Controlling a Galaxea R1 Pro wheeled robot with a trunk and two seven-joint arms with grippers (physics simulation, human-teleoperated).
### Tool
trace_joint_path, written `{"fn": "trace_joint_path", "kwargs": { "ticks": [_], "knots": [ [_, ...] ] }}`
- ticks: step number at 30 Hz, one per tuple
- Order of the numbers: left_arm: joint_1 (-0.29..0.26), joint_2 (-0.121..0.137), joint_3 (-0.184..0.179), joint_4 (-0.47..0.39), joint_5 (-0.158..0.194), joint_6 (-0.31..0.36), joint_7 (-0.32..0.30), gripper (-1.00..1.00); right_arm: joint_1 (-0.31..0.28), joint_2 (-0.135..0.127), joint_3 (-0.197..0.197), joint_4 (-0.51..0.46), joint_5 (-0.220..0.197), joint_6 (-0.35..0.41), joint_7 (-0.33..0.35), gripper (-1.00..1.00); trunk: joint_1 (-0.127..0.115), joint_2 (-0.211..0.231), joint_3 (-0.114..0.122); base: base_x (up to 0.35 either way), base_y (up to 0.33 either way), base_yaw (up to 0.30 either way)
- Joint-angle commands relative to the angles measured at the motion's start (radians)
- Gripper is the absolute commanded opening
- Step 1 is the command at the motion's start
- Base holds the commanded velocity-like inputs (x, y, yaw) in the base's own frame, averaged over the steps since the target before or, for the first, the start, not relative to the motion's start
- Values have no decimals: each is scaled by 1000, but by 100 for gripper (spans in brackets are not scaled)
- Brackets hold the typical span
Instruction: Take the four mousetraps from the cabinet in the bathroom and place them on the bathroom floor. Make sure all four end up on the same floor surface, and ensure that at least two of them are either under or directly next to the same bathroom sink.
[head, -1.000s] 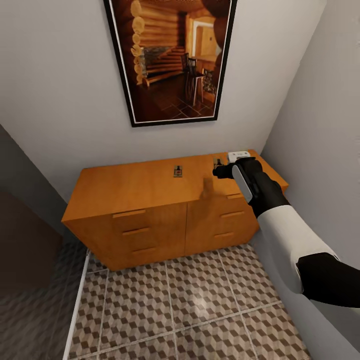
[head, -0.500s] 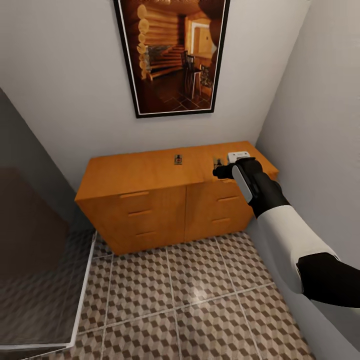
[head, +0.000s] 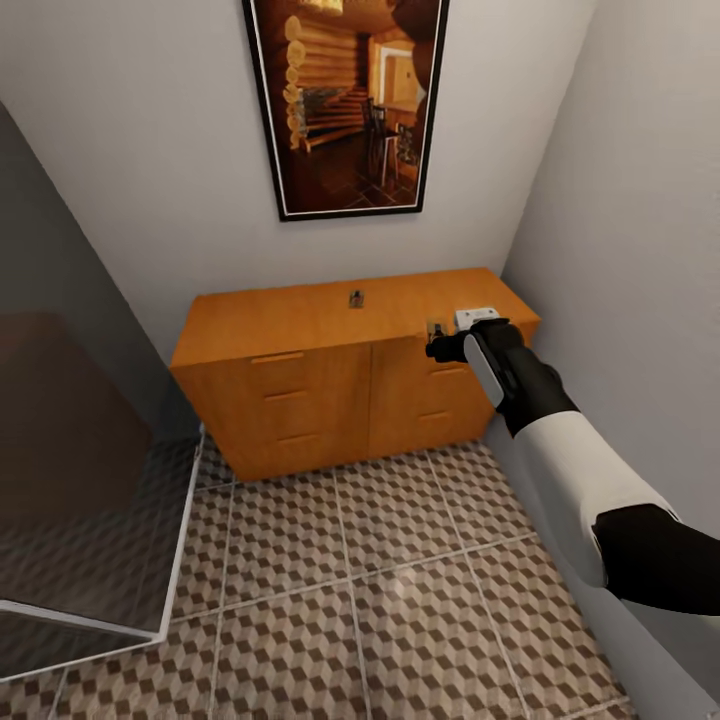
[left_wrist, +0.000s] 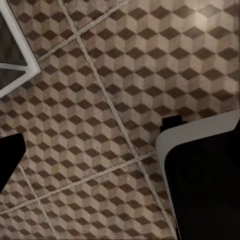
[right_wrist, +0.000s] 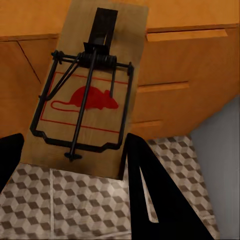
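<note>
The orange-brown cabinet stands against the far wall. One mousetrap lies on its top near the back. My right gripper is shut on another mousetrap, held in the air in front of the cabinet's right drawers. The right wrist view shows this mousetrap close up between the right gripper's black fingers, with its wire spring and red mouse mark, and the drawers behind it. The cube-patterned bathroom floor spreads below. The left gripper hangs open over the floor tiles. The sink is out of view.
A glass shower panel with a white frame stands on the left, and its corner shows in the left wrist view. A grey wall runs close on the right. A framed picture hangs above the cabinet.
The whole view has shifted: the cabinet now looks smaller and farther off, and more floor and glass panel show. The right gripper keeps its place in the picture, still holding the mousetrap.
</note>
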Motion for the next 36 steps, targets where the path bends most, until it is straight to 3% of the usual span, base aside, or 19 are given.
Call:
{"fn": "trace_joint_path", "kwargs": {
  "ticks": [1, 18, 26, 31, 34, 36],
  "knots": [
    [-2, -1, -7, 4, 0, -6, 5, 100, -1, 0, 2, 10, -14, 1, -8, -100, 0, -2, -2, -336, 0, 0],
    [-2, -1, -7, 4, -1, -6, 5, 100, -1, 0, 2, 167, -15, -118, -2, -100, 0, -2, -2, -268, 0, 0],
    [-2, -1, -7, 4, 0, -6, 5, 100, 0, 0, 4, 391, -17, -321, 4, -100, 0, -2, -2, -12, 0, 0],
    [-2, -1, -7, 4, 0, -6, 5, 100, 3, 4, 5, 621, -18, -533, 47, -100, 0, -2, -2, -1, 0, 0],
    [-2, -1, -7, 4, 0, -6, 5, 100, 44, 6, 6, 743, -17, -705, 120, -100, 0, -2, -2, 0, 0, 0],
    [-2, -1, -7, 4, 0, -6, 5, 100, 94, 6, 5, 763, -16, -755, 151, -100, 0, -2, -2, 0, 0, 0]
  ]
}}
